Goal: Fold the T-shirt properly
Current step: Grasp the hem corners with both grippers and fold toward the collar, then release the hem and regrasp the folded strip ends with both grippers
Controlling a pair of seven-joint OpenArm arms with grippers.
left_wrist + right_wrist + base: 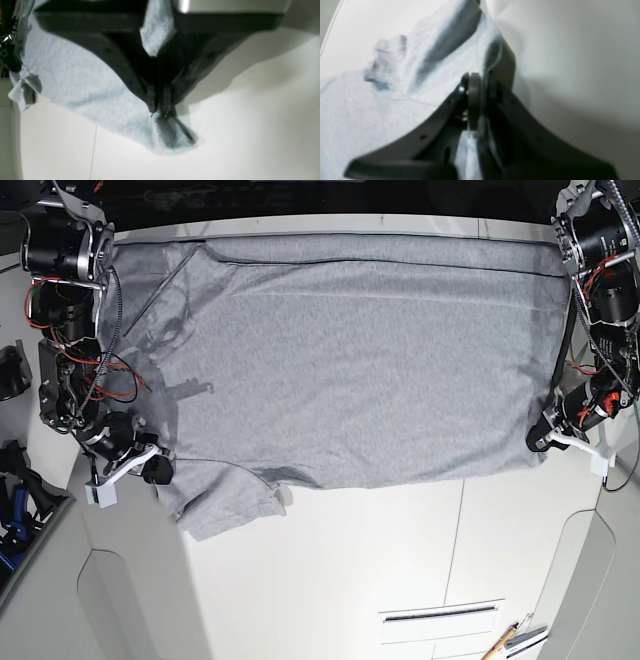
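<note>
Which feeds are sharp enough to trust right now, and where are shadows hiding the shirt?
Base view: sharp, even light, arm shadows on the T-shirt upper left. Left wrist: soft, left gripper shadowing cloth below. Right wrist: blurriest, right gripper nearly silhouetted.

Shirt (340, 360) spread flat on table (330, 570), plain side up; grippers (152, 464) (545, 442) at its near corners.

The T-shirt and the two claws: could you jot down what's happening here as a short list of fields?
Garment: T-shirt, grey, spread flat, plain side up
Surface: white table
Left gripper: shut on the shirt's near edge
Right gripper: shut on the shirt's edge, by a sleeve
Sleeve: sticks out toward the table's near side
Folding: none visible yet
</note>
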